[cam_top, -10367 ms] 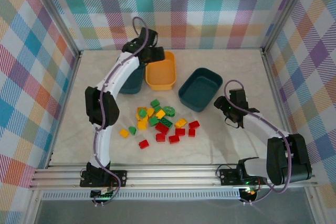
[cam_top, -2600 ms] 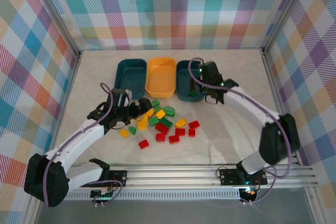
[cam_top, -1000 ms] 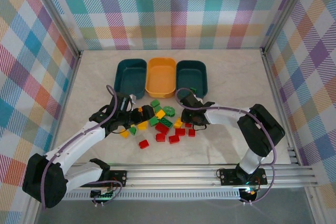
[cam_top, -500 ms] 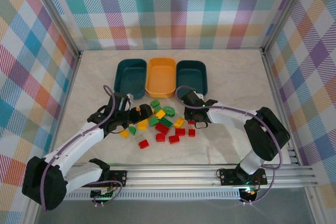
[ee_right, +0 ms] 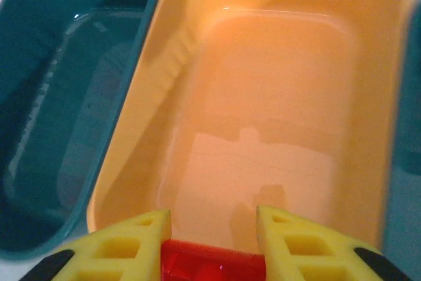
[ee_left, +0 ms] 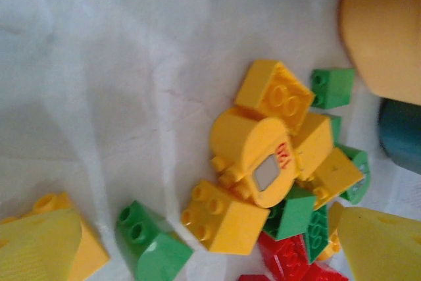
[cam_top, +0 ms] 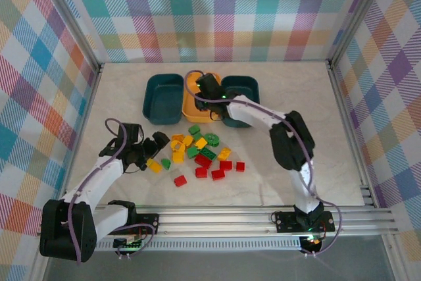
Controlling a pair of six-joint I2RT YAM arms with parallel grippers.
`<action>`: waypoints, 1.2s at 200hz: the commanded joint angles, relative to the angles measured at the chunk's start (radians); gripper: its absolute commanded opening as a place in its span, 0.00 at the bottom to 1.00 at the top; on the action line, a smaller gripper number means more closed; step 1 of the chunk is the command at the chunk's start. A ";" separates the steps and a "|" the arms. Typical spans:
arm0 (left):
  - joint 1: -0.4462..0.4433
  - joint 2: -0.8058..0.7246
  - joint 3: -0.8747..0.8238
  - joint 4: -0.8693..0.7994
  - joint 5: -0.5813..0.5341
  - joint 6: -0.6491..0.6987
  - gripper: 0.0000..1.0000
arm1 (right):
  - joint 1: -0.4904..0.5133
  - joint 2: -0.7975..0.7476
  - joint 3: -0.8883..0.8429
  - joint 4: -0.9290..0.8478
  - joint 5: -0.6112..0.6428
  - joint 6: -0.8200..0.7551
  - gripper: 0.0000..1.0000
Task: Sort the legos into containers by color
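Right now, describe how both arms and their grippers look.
The left arm and right arm both have white link shells, black joints and a mauve cable looping alongside. The left gripper and right gripper have black bodies. Their fingers are bright yellow, and the right ones show rectangular cut-outs.

Cut off at bottom edge: red lego in right hand.
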 commanded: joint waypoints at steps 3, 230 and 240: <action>0.008 -0.032 -0.029 -0.041 -0.012 -0.068 1.00 | -0.013 0.116 0.170 -0.121 -0.019 -0.113 0.25; -0.118 -0.011 0.071 -0.402 -0.298 -0.398 0.76 | -0.015 -0.468 -0.495 0.081 -0.045 -0.039 0.55; -0.121 0.033 0.073 -0.374 -0.285 -0.400 0.75 | -0.015 -0.513 -0.544 0.084 -0.039 -0.030 0.55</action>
